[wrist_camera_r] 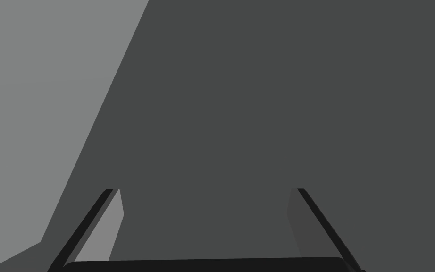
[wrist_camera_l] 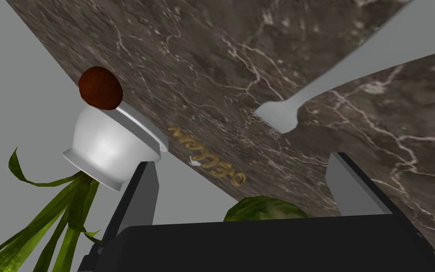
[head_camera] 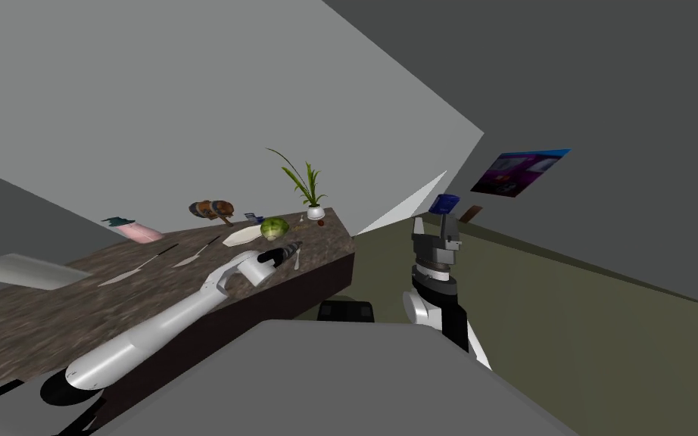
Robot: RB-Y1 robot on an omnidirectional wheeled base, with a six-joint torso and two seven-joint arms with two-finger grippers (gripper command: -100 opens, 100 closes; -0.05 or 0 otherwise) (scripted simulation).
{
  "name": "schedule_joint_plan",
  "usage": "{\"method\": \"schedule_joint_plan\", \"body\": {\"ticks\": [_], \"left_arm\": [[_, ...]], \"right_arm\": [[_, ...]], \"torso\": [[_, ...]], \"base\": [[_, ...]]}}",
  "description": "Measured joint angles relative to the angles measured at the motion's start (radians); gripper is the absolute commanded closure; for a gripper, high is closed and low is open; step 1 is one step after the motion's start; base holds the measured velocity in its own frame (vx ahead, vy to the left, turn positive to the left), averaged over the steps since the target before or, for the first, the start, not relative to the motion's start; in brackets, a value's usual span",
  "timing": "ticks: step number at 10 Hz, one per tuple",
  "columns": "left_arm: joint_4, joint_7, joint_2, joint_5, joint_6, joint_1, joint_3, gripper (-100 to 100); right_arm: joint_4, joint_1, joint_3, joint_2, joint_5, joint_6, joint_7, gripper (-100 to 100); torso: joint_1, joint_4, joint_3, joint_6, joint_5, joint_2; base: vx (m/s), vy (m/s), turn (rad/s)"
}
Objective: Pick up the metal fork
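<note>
**Left gripper open over the counter, fork lying just past its fingertips**

The left arm reaches out low over a dark, veined counter point(wrist_camera_l: 212, 56). The left gripper point(wrist_camera_l: 242, 158) has its jaws spread wide, about a third of the wrist picture apart, and holds nothing.

The fork point(wrist_camera_l: 280, 115) lies flat on the counter a little beyond the fingertips, closer to one finger than the other and touching neither. It is a light grey utensil whose broad part runs away from the gripper. The small end nearest the fingers is probably the butt of the handle, though no tines can be made out.

A green cabbage point(wrist_camera_l: 263, 208) sits on the counter beyond the gripper, partly hidden behind its body. A small gold squiggle point(wrist_camera_l: 207, 158) lies on the counter ahead of the jaws. At the counter's edge stands a white pot point(wrist_camera_l: 108, 146) with long green leaves, and a red-brown ball point(wrist_camera_l: 101, 87) is just beside it. Two knives point(head_camera: 137, 265) lie farther back along the counter.

The right gripper point(head_camera: 436, 227) is raised beside the torso, off the counter. Its jaws are spread and empty.
</note>
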Motion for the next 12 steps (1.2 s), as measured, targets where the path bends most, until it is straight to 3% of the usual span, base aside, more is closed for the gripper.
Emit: {"method": "schedule_joint_plan", "body": {"ticks": [11, 12], "left_arm": [[0.007, -0.044, 0.131, 0.074, 0.262, -0.078, -0.098, -100], [0.008, -0.045, 0.131, 0.075, 0.265, -0.078, -0.099, 0]], "right_arm": [[0.000, 0.000, 0.000, 0.000, 0.000, 0.000, 0.000, 0], [0.000, 0.000, 0.000, 0.000, 0.000, 0.000, 0.000, 0]], "torso": [[0.000, 0.000, 0.000, 0.000, 0.000, 0.000], [0.001, 0.000, 0.000, 0.000, 0.000, 0.000]], "base": [[0.018, -0.018, -0.042], [0.000, 0.000, 0.000]]}}
